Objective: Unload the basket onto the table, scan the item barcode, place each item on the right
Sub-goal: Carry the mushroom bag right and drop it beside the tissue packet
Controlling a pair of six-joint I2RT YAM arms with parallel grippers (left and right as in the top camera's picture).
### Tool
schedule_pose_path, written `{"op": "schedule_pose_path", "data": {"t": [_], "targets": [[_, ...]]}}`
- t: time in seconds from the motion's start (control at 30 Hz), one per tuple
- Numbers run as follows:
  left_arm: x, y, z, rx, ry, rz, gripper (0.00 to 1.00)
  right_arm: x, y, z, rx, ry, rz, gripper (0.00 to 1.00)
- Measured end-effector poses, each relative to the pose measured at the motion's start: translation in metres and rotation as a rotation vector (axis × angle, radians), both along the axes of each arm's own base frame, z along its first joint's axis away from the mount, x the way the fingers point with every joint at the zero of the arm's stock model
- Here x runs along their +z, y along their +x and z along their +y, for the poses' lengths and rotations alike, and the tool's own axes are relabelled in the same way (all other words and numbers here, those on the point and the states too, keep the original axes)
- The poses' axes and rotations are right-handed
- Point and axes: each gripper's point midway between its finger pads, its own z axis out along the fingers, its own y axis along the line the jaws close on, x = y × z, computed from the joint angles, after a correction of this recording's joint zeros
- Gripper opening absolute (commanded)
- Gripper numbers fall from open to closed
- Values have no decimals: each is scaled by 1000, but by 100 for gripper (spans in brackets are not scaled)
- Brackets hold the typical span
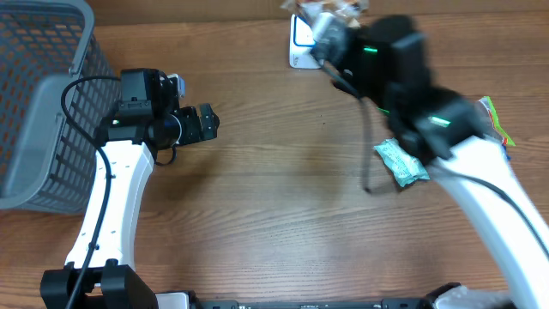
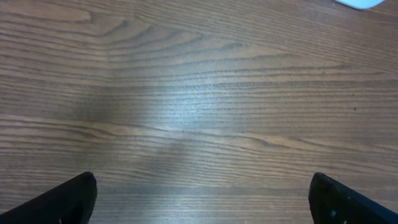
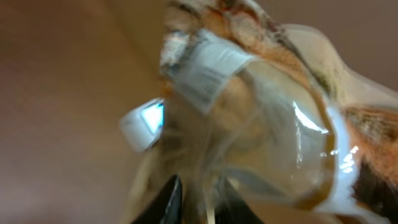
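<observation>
Snack pkt (image 3: 273, 137) in R pincer (image 3: 202, 194), long axis away frm wrist.

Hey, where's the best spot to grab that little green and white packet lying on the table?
Probably from straight above, jaws across its narrow width near the free left end: the green and white packet lies flat and slanted, and the right arm overhangs its right side.
</observation>
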Motion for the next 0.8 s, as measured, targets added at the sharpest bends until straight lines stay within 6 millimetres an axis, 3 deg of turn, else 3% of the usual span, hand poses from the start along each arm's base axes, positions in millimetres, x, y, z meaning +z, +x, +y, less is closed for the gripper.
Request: {"op": "schedule_pose_path", "data": {"t": [0.07,0.13,0.27,0.37,0.4,0.43,0.47,0.57,0.67,0.73,0.8], "targets": [[0,0,0,1,1,-1,100,-7,-36,-14,32,84,149,10],[0,0,0,0,1,-1,100,-28,-66,-33,-4,167,348,8],[0,0,0,1,1,-1,100,-61,-67,-73,-196,299,560,5],[0,0,0,0,1,-1,100,-105,-51,-126,-436,409,690,4],[0,0,0,0,1,-1,100,-132,-42,-155,-553,460,743,8],[0,0,0,0,1,-2,100,-154,-38,-174,-632,518,797,40],[0,0,0,0,0,-1,100,-168,-37,-182,-661,563,849,45],[0,0,0,0,1,-2,100,-179,-35,-169,-624,661,934,68],[0,0,0,0,1,-2,100,-168,-36,-142,-525,733,972,75],[0,0,0,0,1,-2,100,-163,-37,-132,-482,759,987,100],[0,0,0,0,1,-2,100,-159,-37,-122,-440,783,998,100]]}}
